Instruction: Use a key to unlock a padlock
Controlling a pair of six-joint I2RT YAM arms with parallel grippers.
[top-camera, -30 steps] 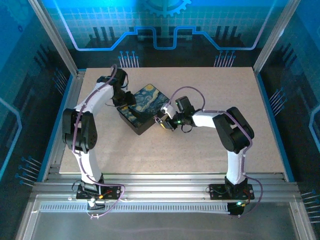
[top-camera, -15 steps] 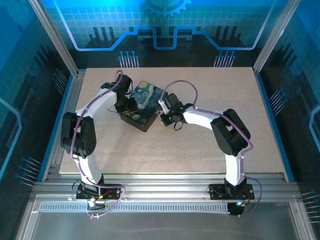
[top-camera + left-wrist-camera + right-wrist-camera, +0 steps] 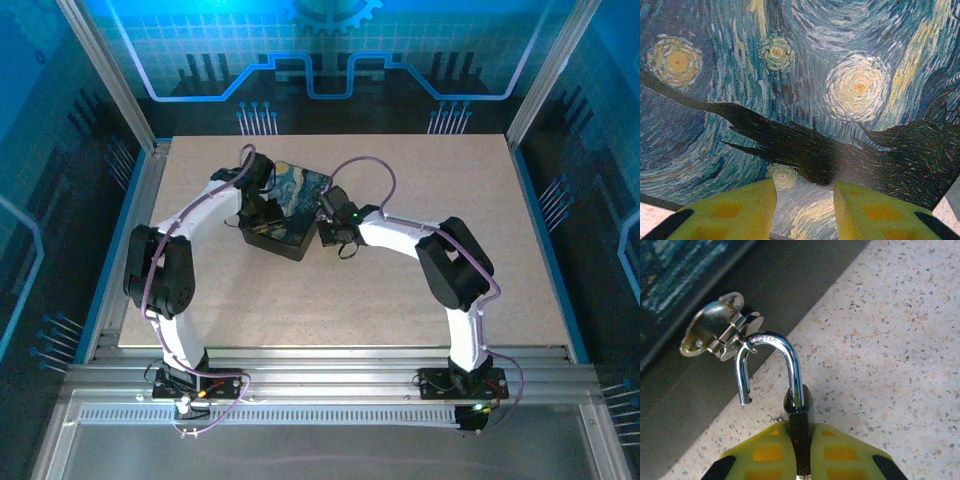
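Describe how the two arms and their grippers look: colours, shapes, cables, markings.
Both the left arm and right arm have white tube links, bulky black joint housings and a loose purple cable looping alongside. A small green light glows near the right arm's wrist. The left gripper and right gripper have yellow jaws with orange-tinted square recesses and black outer edges.

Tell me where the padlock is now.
Right wrist view, bottom centre: the padlock is pinched in the right gripper, its open shackle hooked through the tin's latch.
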